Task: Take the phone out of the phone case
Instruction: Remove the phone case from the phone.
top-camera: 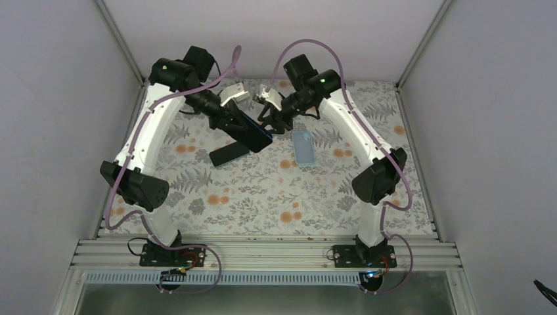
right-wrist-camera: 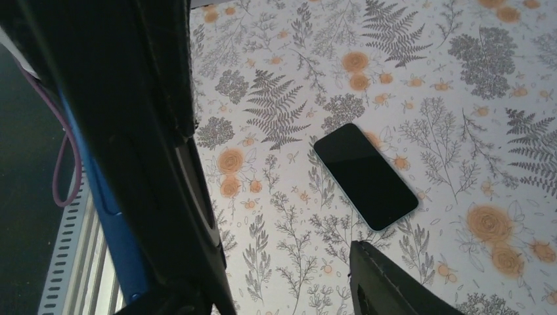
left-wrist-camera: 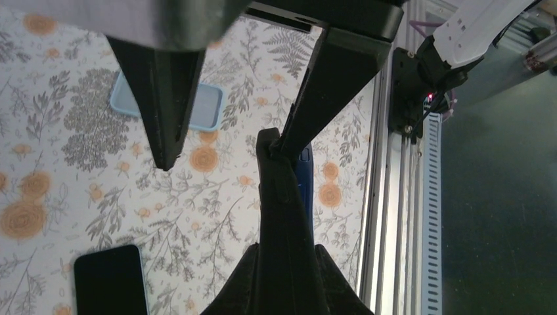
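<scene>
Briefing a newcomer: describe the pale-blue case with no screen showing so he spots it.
On the floral table, look near the right gripper, at mid-table. The pale-blue case lies flat there. Unlike the black-screened phone to its left, it shows only pale blue.

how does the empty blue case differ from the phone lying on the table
The empty case shows only its pale-blue inside; the phone shows a black screen within a pale-blue rim. In the top view the case lies straight and the phone slanted. Both lie flat, with no gripper on them.
</scene>
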Controlling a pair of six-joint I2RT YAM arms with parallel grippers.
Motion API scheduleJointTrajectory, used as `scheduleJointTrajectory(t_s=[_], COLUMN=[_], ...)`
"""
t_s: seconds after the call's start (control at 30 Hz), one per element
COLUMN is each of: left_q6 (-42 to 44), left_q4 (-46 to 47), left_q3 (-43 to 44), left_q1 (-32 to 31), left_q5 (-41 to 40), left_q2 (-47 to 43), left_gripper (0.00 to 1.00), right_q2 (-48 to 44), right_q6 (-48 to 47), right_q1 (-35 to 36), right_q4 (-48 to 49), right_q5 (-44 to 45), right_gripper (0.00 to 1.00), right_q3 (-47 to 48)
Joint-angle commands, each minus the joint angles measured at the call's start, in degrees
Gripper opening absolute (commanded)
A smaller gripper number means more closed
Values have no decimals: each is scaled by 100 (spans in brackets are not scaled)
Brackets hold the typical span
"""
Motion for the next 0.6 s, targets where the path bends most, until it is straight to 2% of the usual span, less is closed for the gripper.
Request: scheduleJointTrajectory(t_s=[0.0, 0.13, 0.23, 0.3, 0.4, 0.47, 0.57], left_q6=[-609, -666, -632, -533, -305, -140, -64], left_q4=[2823, 2651, 2345, 2122, 1625, 1282, 1263], left_q3=[474, 746, 1012, 1056, 1017, 979, 450], left_q1=[-136, -108, -109, -111, -108, -111, -111], left_q5=[769, 716, 644, 578, 498, 552, 393], left_q2=[521, 551, 576, 545, 466, 389, -130], left_gripper=[2, 2, 2, 6, 22, 37, 58], right_q2=[-170, -425, -861, -1134, -1302, -1337, -1398], right_q6=[26, -19, 171, 453, 718, 850, 969], right_q1=[1579, 1518, 1363, 1145, 743, 451, -66], right_q4=[12, 87, 654, 1103, 1409, 1473, 1586], right_q5=[-2471, -2155, -1891, -1817, -1816, -1756, -1755], right_gripper=[45, 29, 6, 3, 3, 3, 3], right_q3=[207, -225, -947, -1332, -1518, -1544, -1661])
